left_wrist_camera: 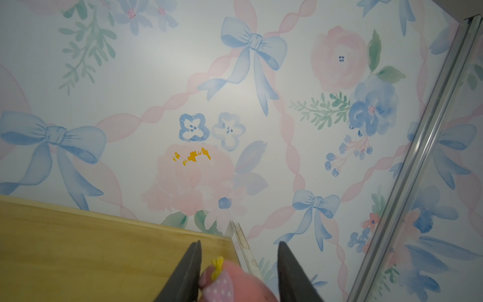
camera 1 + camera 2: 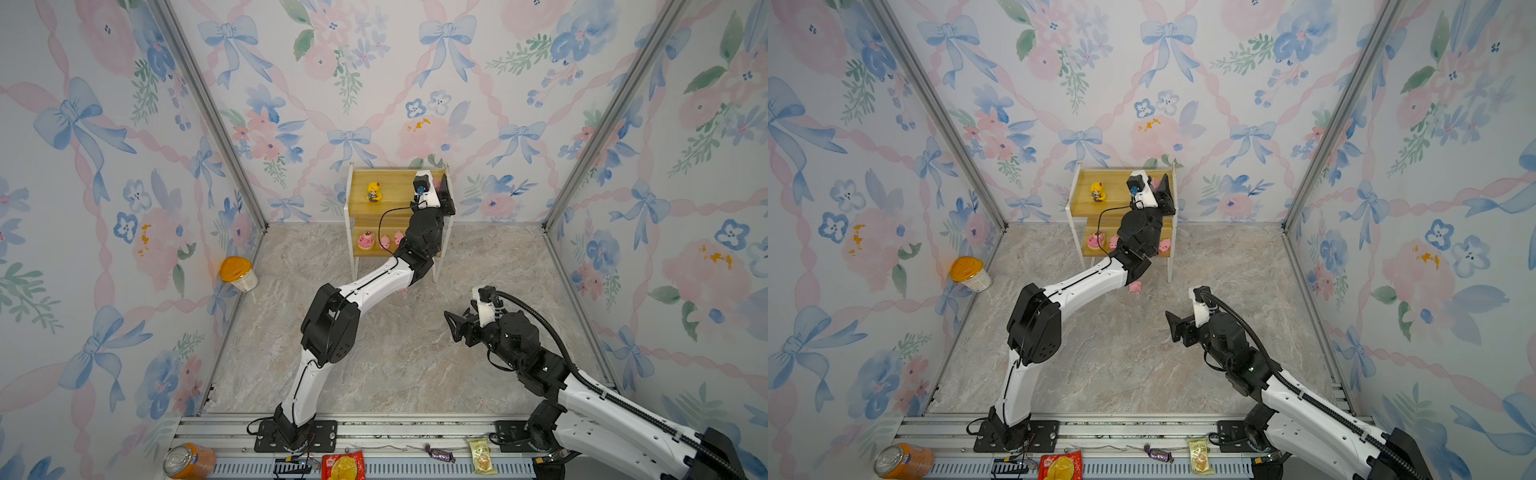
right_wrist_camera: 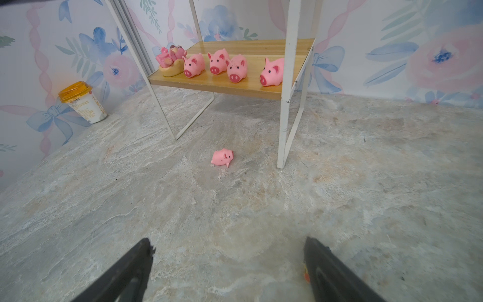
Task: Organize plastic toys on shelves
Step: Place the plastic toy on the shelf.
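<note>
Marbled floor (image 2: 395,353) boxed in by floral wallpaper (image 2: 291,83); the shelves (image 2: 395,187) stand upper centre. Left gripper (image 1: 239,243) hovers at the top board's right end, seemingly clamped on a pink toy (image 1: 235,279) — right gripper (image 3: 228,239) gapes empty, a pig (image 3: 222,157) on its side on the floor ahead.

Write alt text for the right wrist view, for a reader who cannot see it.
A small pink plastic pig lies alone on the grey marbled tabletop, ahead of the open right gripper and short of the white-framed wooden rack. On the rack's lower board stand four more pink pigs beside a pink figure on a tan base.
</note>
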Available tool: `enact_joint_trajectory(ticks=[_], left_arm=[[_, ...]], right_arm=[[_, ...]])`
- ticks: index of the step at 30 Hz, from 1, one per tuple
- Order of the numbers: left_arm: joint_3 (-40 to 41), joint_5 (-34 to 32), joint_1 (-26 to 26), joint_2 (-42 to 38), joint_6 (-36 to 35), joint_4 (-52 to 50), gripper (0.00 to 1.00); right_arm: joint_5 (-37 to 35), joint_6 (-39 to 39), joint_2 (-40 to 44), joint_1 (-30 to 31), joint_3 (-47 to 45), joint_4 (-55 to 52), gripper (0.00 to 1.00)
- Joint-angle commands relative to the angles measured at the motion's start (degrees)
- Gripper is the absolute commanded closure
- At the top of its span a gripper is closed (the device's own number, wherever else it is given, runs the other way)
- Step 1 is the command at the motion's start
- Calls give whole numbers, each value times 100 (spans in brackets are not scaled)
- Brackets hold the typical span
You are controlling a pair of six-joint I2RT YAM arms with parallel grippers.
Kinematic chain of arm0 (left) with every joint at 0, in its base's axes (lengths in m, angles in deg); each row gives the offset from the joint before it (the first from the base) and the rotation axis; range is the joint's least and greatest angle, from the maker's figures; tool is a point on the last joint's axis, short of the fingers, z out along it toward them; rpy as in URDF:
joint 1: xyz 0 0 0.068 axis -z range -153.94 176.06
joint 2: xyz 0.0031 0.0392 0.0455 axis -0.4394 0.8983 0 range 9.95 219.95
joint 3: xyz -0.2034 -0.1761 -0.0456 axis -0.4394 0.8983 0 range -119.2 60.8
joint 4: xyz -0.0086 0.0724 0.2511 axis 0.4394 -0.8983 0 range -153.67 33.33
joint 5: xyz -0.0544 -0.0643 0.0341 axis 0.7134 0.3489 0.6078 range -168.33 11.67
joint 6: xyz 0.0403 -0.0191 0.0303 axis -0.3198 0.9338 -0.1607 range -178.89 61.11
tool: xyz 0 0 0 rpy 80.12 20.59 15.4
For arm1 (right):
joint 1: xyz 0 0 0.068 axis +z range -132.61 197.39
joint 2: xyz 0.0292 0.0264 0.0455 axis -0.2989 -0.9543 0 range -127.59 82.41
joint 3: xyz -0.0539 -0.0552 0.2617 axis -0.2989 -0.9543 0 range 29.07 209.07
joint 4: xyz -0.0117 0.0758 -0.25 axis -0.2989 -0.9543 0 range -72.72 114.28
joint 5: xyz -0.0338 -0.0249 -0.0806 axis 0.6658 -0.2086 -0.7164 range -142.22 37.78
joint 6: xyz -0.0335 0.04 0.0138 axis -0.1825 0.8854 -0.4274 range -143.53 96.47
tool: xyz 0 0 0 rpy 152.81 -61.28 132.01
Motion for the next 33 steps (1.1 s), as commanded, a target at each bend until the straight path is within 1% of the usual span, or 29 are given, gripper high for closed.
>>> enact_joint_trajectory(ticks=[1,8,15,18,28,33], left_arm=[[88,-35,-75,-246,-40,-34,63],[80,45,-66,-360,94,-352,63],[-210,168,-66,-449,326,-1118,63],[-212,181,-63,-519,346,-1291,61],[-199,190,-64,-595,231,-1416,55],[-211,203,-66,-618,222,-1420,54]], right_arm=[[59,78,22,8,-54,152,7],[86,87,46,8,-74,161,7],[81,96,69,8,-51,125,7],[103,88,91,10,-38,97,7],[156,120,163,4,-108,176,7],[165,122,170,8,-108,175,7]])
